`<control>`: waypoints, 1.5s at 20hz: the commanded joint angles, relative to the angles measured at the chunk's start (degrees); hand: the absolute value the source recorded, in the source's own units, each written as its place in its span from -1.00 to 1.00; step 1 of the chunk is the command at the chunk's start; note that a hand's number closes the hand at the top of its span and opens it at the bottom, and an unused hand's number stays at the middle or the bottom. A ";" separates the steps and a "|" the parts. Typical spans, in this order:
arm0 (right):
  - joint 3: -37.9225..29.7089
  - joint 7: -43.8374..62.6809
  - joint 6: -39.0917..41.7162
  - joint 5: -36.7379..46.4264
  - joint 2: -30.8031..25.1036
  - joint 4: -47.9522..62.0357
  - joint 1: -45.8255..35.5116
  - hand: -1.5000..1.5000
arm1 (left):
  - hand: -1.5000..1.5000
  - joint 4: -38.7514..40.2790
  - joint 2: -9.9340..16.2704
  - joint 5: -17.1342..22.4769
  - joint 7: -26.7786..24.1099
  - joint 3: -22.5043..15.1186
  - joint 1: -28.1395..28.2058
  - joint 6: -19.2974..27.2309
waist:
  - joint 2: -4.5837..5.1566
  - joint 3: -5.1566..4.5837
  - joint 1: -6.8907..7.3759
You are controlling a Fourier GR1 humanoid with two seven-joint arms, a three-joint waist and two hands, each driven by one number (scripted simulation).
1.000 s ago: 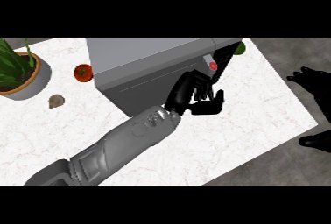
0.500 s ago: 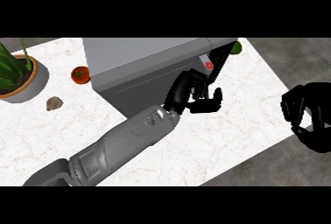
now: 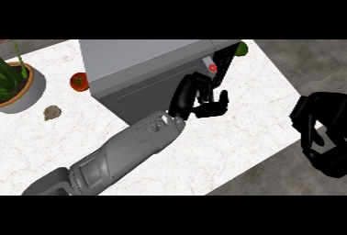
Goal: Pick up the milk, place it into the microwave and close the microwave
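The microwave [image 3: 146,69] is a boxy grey appliance with a smooth matte top and a darker front, its door shut, standing toward the back of the white marble-veined worktop [image 3: 230,137]. A red button [image 3: 212,68] marks its control strip. No milk shows in this view. The left hand [image 3: 200,97], glossy black on a grey forearm, rests against the door front with fingers curled, holding nothing. The right hand [image 3: 324,133] hangs off the worktop's right edge, fingers curled and empty. Left of the microwave lie a red tomato [image 3: 79,81], a brownish lump [image 3: 51,112] and a potted plant [image 3: 17,85]; a green item [image 3: 242,48] peeks out behind.
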 commanded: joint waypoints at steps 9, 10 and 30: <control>2.20 -0.23 3.17 -1.84 -0.15 -5.35 1.50 1.00 | 1.00 1.97 -3.06 0.58 -1.57 0.57 -5.92 0.69 | 0.46 0.11 -2.65; 2.39 0.03 2.67 -1.81 0.19 -6.06 1.18 1.00 | 1.00 2.05 -3.06 0.71 -1.57 0.73 -6.11 1.16 | 0.29 0.05 -2.21; 11.63 6.02 -0.76 -2.24 2.11 -16.79 12.94 1.00 | 1.00 2.18 -2.41 24.46 -2.33 15.47 5.96 -12.55 | 0.61 -0.96 6.54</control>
